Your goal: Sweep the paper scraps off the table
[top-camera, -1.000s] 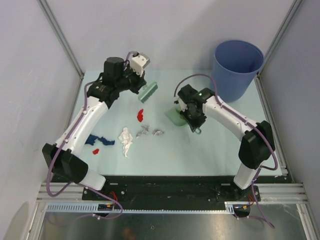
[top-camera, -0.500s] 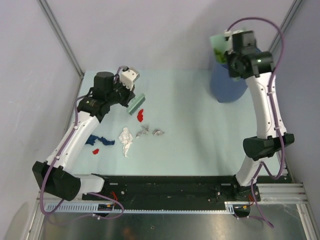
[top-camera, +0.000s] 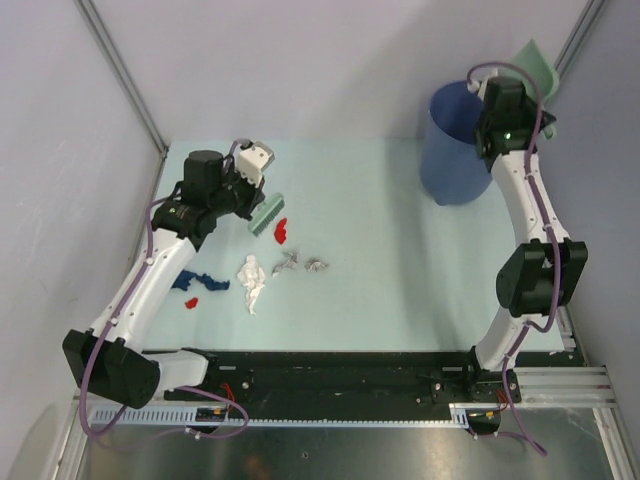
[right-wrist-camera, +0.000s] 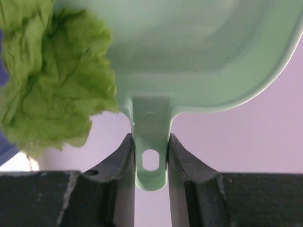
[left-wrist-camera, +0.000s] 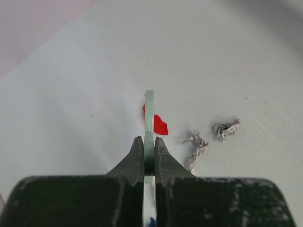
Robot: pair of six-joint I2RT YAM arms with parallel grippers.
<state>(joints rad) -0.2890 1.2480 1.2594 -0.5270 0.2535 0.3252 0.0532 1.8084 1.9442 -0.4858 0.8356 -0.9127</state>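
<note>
Your left claw (left-wrist-camera: 149,142) is pinched tight on the brush (left-wrist-camera: 149,109), which is held up above the desk near a red scrap (top-camera: 281,231). The rest of the scraps lie on the desk (top-camera: 400,290) nearer you: a blue one (top-camera: 198,280) with a small red bit (top-camera: 192,301) on the left, then a white one (top-camera: 251,278), then two grey ones (top-camera: 290,264) (top-camera: 318,265). If you sweep now, nothing stands there to catch them, so they may scatter or go off the desk edge. The thin grip could also let the brush twist.

To the right, your right claw (right-wrist-camera: 150,142) is closed narrow on the handle of the pan (right-wrist-camera: 203,56), held high by the far right rim of the bucket (top-camera: 455,160). A green wad (right-wrist-camera: 52,75) sits at the pan's edge, not yet dropped. The pan looks partly beyond the rim, so the wad may fall behind the bucket rather than in it.

A second ago the pan was down on the desk near the middle. Half a second ago it was raised over the bucket's left side. Now it has swung across to the right and tipped up. The brush has come nearer the red scrap, and the scraps on the desk have not shifted.
</note>
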